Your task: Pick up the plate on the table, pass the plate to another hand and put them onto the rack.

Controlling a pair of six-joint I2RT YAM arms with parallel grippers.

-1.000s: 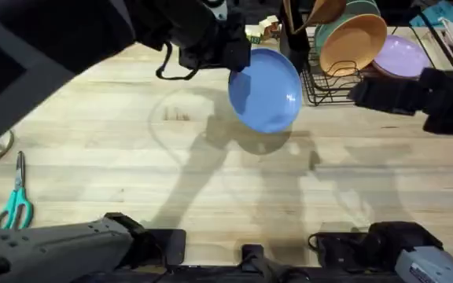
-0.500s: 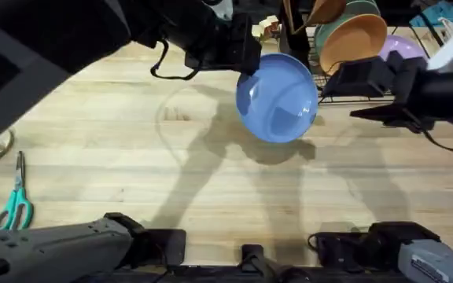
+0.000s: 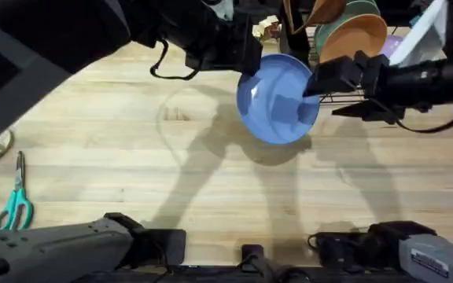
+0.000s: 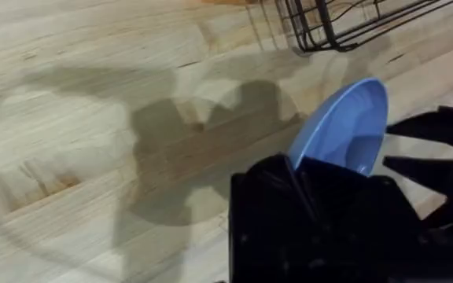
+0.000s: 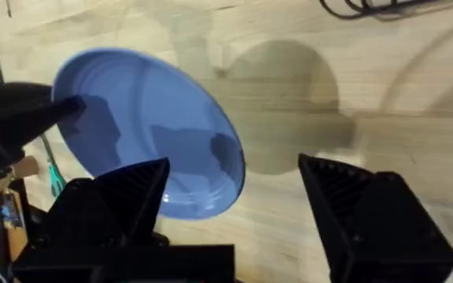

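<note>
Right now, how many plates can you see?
2. The blue plate is held above the table by the left gripper, with the right gripper open at its rim. A lilac plate sits in the rack; others may be hidden.

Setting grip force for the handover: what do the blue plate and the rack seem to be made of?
The plate looks like glossy plastic or melamine, possibly glazed ceramic: smooth with bright highlights. The rack looks like black coated metal wire: thin, dark rods.

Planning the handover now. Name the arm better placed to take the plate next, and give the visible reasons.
Right. Its open claw sits at the rim of the plate, which the left claw holds off the table, and it is nearer the rack.
</note>
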